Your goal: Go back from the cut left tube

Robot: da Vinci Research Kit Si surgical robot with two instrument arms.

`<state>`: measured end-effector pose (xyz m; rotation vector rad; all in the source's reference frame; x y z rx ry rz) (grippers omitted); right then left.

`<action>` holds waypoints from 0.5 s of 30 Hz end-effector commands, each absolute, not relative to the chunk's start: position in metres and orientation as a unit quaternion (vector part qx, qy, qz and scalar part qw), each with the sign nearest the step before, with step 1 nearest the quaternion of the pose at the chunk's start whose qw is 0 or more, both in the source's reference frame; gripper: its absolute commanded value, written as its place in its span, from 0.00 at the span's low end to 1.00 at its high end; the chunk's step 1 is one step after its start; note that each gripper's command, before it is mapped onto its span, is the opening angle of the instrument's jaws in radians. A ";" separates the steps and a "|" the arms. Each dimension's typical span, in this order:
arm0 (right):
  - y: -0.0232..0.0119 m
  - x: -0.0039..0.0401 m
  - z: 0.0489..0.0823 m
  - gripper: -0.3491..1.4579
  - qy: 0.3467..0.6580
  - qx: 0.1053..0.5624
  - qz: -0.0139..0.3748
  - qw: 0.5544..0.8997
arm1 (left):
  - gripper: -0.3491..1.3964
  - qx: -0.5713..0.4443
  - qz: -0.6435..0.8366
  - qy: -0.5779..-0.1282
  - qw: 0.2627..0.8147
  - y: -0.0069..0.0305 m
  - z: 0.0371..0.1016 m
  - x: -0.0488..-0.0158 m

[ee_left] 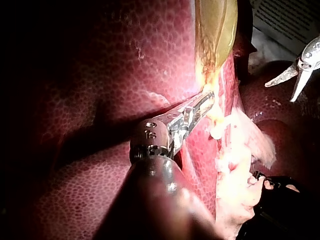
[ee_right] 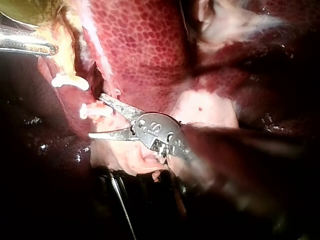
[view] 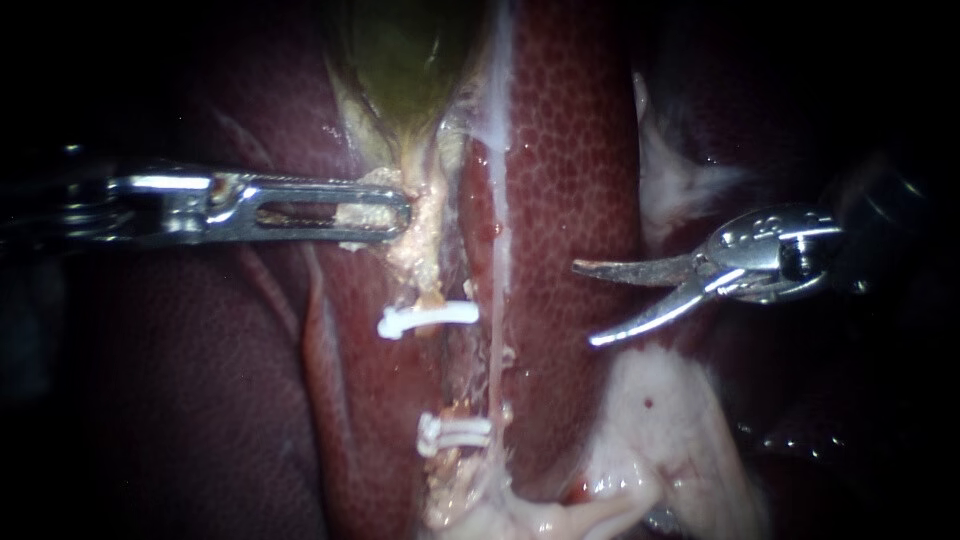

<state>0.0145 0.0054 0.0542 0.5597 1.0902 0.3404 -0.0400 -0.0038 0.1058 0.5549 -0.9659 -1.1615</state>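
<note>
the right instrument holds its blade-like jaws parted and empty over the liver, clear of the cut left tube, with a thin whole tube between them. the cut left tube's pale ends stand apart between a white clip and a pair of clips. above it the left instrument, lying level, clamps pale tissue under the gallbladder.

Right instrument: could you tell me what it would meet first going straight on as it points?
Probably the liver ahead of the right instrument's open jaws, before the thin tube; depth is unclear.
</note>
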 end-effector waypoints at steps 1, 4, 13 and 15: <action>0.0054 0.0145 0.0542 0.98 0.509 0.261 0.159 0.805 | 0.00 0.249 -0.520 -0.432 0.693 -0.0039 0.1058 -0.0400; 0.0054 0.0146 0.0542 0.98 0.510 0.261 0.160 0.804 | 0.00 0.249 -0.520 -0.432 0.693 -0.0039 0.1059 -0.0401; 0.0054 0.0147 0.0540 0.98 0.511 0.261 0.160 0.803 | 0.00 0.249 -0.520 -0.432 0.693 -0.0039 0.1058 -0.0400; 0.0054 0.0147 0.0540 0.98 0.511 0.261 0.161 0.803 | 0.00 0.249 -0.520 -0.432 0.693 -0.0039 0.1058 -0.0400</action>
